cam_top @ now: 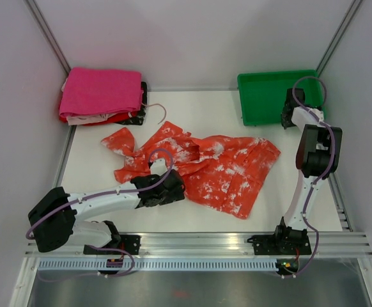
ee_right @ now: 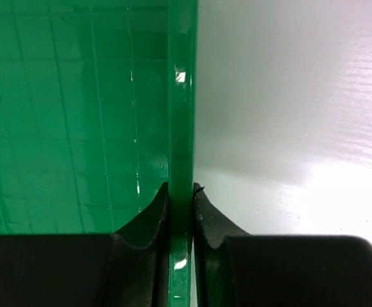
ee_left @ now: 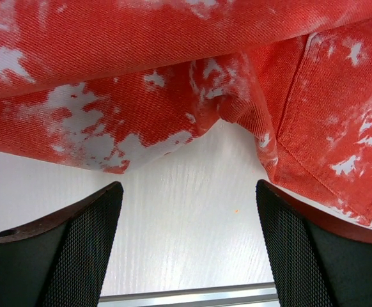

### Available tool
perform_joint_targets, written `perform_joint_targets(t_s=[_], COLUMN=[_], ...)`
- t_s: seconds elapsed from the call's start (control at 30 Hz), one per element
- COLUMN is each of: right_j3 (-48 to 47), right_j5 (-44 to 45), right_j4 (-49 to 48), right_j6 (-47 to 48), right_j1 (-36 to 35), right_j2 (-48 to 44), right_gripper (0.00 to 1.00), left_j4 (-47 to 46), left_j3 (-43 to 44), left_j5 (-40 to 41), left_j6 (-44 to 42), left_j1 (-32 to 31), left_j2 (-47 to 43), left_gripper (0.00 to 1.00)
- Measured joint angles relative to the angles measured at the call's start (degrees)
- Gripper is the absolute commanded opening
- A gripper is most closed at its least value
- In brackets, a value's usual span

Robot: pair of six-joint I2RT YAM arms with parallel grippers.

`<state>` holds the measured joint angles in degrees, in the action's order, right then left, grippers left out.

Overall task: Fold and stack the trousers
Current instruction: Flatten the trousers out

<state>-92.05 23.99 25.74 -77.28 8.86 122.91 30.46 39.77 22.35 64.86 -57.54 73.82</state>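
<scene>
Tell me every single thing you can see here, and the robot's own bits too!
Orange-red thin-fabric trousers with white blotches: one, orange-red and white, lying rumpled in the middle of the table.
Folded magenta-pink cloth: one, pink, on top of a pile in the far left corner.
Cloth under it: red and white layers, number hard to tell, in the same pile.
Green plastic tray: one, green, in the far right corner.
White table: one, white, under everything.
Left gripper: one, black, open, low at the near edge of the trousers.
Right gripper: one, black, shut on the tray's rim.
</scene>
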Motion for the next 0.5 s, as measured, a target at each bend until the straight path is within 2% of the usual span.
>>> perform_joint_targets(t_s=[0.03,0.07,0.1,0.17,0.23,0.37,0.5], right_j3=[-0.3,-0.5,-0.5,-0.5,-0.5,-0.2,1.9], right_j5=[-0.5,-1.2,-1.9,-3.4,-4.9,-8.2,-13.7], right_j4=[0.0,0.0,-0.2,-0.3,-0.8,-1.8,-3.4], right_j6=[0.3,0.6,0.6,1.7,3.3,6.5,10.9], right_j1=[0.0,0.0,0.0,0.0,-0.1,-0.1,-0.1], right_j2=[0.2,0.3,0.4,0.4,0.4,-0.5,-6.4], right_gripper=[0.27,0.55,0.74,0.94,0.98,0.98,0.98], left_j4=[0.0,0.0,0.1,0.1,0.1,0.2,0.5], left_j3=[0.0,0.0,0.0,0.0,0.0,0.0,0.0], left_j5=[0.0,0.0,0.0,0.0,0.0,-0.2,-0.3], left_j6=[0.0,0.0,0.0,0.0,-0.1,-0.7,-1.1], left_j1=[0.1,0.2,0.2,0.3,0.3,0.3,0.3], left_j2=[0.0,0.0,0.0,0.1,0.3,0.4,-0.3], left_gripper=[0.90,0.90,0.90,0.90,0.89,0.90,0.92])
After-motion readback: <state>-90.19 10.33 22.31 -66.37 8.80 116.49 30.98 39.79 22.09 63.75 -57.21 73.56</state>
